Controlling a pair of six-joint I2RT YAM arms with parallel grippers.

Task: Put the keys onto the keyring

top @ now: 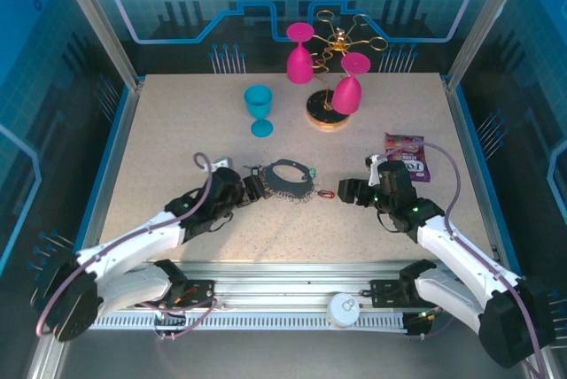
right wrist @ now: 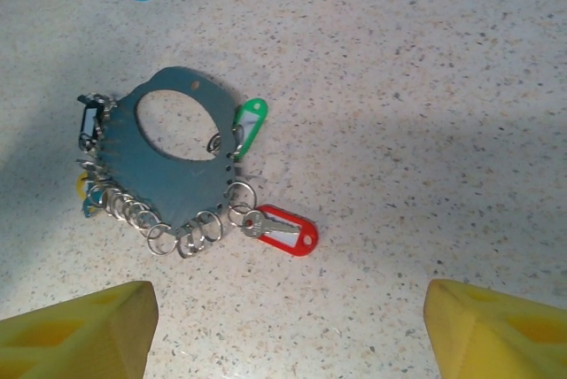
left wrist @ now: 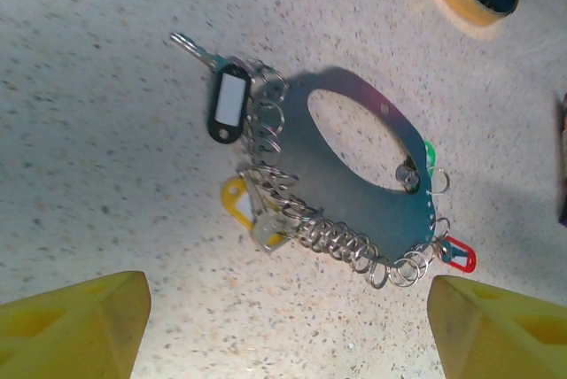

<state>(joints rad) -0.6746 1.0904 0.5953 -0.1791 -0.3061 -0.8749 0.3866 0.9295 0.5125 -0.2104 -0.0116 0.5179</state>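
Keyring (top: 291, 181) w/ keys (right wrist: 282, 229) flat on table (top: 177, 131), btwn L gripper (top: 254, 187) & R gripper (top: 347, 191), just ahead of both; both jaws spread wide.

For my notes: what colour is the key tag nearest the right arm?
The key tag is red, clearest in the right wrist view.

The keyring (right wrist: 177, 180) is a flat dark grey plate with an oval hole, lying flat at the middle of the table, its near edge lined with small silver rings (right wrist: 160, 237). The black key (left wrist: 229, 103) and yellow key (left wrist: 237, 206) lie at its left, the green key (right wrist: 251, 124) at its right, and the red key (right wrist: 282, 229) at its near right, touching a ring
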